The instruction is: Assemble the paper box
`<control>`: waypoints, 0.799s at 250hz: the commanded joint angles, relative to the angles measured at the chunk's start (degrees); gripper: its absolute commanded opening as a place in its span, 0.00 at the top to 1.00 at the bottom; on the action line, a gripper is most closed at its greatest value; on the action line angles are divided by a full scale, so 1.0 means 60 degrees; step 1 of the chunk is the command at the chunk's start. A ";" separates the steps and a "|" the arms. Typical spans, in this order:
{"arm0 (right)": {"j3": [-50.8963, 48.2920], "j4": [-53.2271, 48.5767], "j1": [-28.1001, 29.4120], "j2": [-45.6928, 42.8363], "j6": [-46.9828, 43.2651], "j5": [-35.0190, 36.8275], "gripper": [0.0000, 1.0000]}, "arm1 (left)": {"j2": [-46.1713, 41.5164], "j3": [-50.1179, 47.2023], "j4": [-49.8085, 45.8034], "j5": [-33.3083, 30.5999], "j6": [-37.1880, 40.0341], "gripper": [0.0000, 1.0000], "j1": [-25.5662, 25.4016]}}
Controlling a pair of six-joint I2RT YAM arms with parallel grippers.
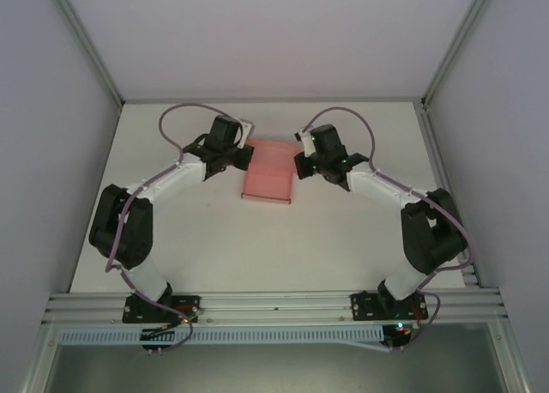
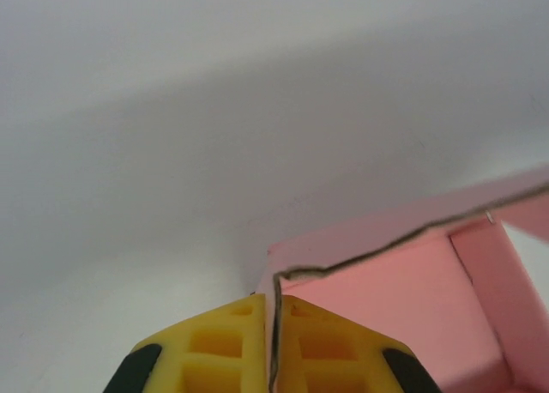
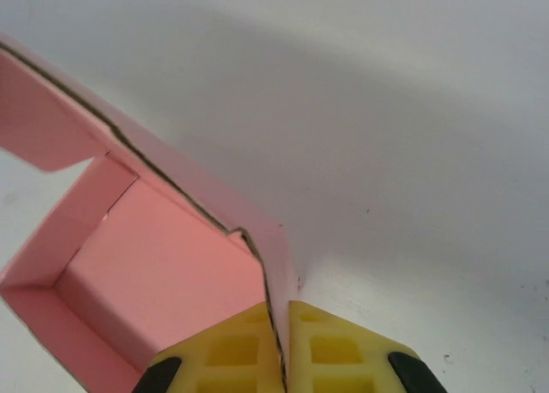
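- Yellow pads [image 2: 227,346] of the left gripper [image 2: 274,341] are clamped on a wall edge of the pink paper box [image 2: 403,299], which spreads toward 2 o'clock.
- The right gripper [image 3: 279,350] pinches the opposite wall, with the box toward 10 o'clock.
- Top view: the box sits mid-table [image 1: 343,238], long axis roughly 12–6. The elbows are bent outward and the grippers sit equally near, at its 9 and 3 o'clock.

Nothing legible: no text, label, brand, number or sign can be read in any view. Paper box [image 1: 268,172]: plain pink card, no print to be read on it.
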 commanded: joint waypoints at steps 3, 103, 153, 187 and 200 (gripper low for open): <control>-0.0001 0.1973 0.0442 -0.0045 0.2273 0.2165 1.00 | -0.0202 -0.0327 0.1582 -0.1622 -0.2036 1.00 -0.0638; -0.0387 0.3752 0.0529 0.0809 0.4603 0.3572 1.00 | 0.0167 -0.1415 0.4524 -0.2253 -0.3237 1.00 -0.0950; -0.0695 0.3419 0.0462 0.1044 0.4123 0.2973 1.00 | 0.0680 -0.1323 0.4820 -0.1636 -0.2904 1.00 -0.0980; -0.1713 0.4377 0.0455 0.1119 0.3697 0.2294 1.00 | 0.0646 -0.1965 0.5288 -0.1390 -0.2689 1.00 -0.1004; -0.2100 0.4761 0.0461 0.1110 0.3575 0.2061 1.00 | 0.0565 -0.2311 0.5584 -0.1280 -0.2689 1.00 -0.1036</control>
